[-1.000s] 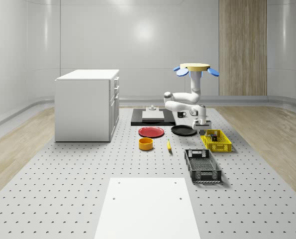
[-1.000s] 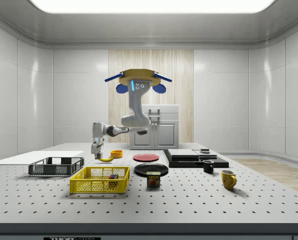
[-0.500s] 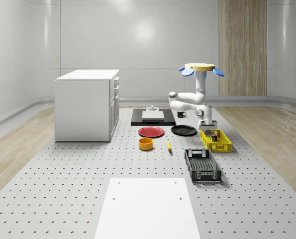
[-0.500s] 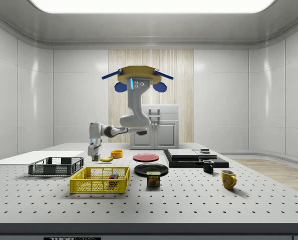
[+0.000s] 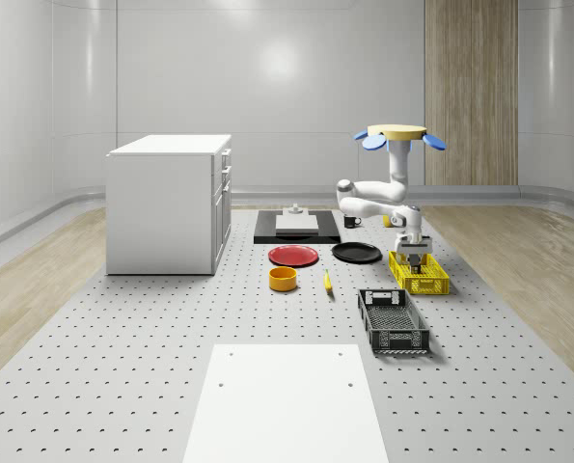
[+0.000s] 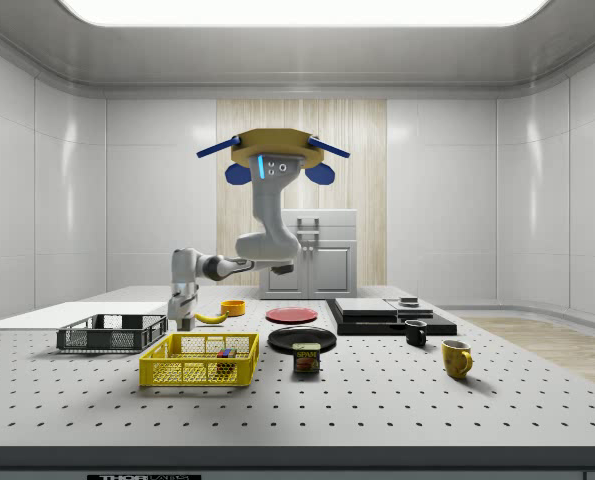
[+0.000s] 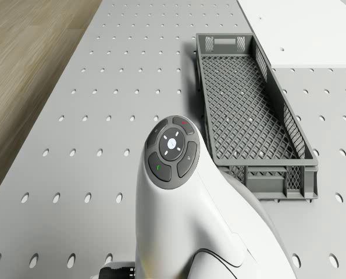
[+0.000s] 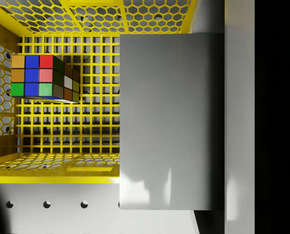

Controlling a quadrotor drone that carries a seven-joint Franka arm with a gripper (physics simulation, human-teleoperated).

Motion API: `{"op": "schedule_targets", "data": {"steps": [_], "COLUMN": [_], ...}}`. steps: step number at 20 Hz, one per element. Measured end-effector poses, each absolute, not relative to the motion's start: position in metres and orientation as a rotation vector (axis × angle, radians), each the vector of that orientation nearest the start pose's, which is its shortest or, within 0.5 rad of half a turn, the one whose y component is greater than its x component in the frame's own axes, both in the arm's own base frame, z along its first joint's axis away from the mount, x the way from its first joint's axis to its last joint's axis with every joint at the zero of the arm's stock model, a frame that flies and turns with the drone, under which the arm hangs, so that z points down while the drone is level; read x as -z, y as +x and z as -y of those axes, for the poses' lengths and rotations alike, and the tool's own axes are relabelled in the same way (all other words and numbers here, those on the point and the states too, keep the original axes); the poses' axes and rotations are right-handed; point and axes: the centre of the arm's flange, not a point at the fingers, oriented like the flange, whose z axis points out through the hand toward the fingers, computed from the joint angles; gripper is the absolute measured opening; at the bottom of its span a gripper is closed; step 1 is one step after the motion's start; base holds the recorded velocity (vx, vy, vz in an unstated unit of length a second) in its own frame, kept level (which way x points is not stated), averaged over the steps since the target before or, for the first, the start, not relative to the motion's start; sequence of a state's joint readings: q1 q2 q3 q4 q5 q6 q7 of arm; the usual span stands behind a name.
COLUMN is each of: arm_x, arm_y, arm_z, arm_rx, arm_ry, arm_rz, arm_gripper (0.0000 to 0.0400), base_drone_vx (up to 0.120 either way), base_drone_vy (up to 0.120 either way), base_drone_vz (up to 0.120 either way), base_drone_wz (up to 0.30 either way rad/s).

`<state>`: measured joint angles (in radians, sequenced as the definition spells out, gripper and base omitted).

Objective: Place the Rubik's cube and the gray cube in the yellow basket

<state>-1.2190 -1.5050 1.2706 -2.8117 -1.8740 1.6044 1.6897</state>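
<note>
Since a second ago the drone (image 5: 399, 133) has shifted toward the whole-scene view's right, and the tool (image 5: 417, 257) has travelled with it from beside the black plate (image 5: 356, 253) to a spot just above the yellow basket (image 5: 419, 273). The drone hovers over the far end of the desk (image 5: 151, 367), beyond the basket, with the white arm bent down and forward.

In the wrist view the gray cube (image 8: 169, 122) sits clenched in the tool, a plain matte block with flat faces and square edges, one face turned straight at the camera and its sides running parallel to the basket's grid. It hangs above the basket's floor at one end, partly overlapping the rim.

The Rubik's cube (image 8: 43, 77) already lies inside the basket on the mesh floor, well to the side of the held block, near a corner. It rests flat and square to the walls, its top face showing orange, blue, red, pink and green stickers.

The basket is glossy yellow plastic, a long rectangle with a square-grid floor and honeycomb-perforated walls; its long axis runs away from the whole-scene camera. Beside it, nearer that camera, lies a dark gray mesh crate (image 7: 251, 110) of similar long shape. The desk is pale gray with regular rows of small holes
</note>
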Motion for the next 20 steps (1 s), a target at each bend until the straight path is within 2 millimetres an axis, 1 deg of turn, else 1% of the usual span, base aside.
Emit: {"op": "schedule_targets", "data": {"steps": [1,4,8,12,20], "arm_x": [-0.523,-0.523,-0.523,-0.531,-0.563], "arm_y": [0.319,0.319,0.319,0.319,0.319], "arm_z": [0.000,0.000,0.000,0.000,0.000], "arm_rx": [-0.786,-0.786,-0.786,-0.786,-0.786], "arm_ry": [0.001,0.001,0.001,0.001,0.001], "arm_rz": [0.002,0.002,0.002,0.002,0.002], "arm_gripper": [0.0250,0.0250,0.0250,0.0250,0.0250], "base_drone_vx": [0.000,0.000,0.000,0.000,0.000], "base_drone_vy": [0.120,0.120,0.110,0.000,0.000], "base_drone_vz": [-0.040,-0.120,-0.010,0.000,0.000], "base_drone_wz": [0.000,0.000,0.000,0.000,0.000]}}
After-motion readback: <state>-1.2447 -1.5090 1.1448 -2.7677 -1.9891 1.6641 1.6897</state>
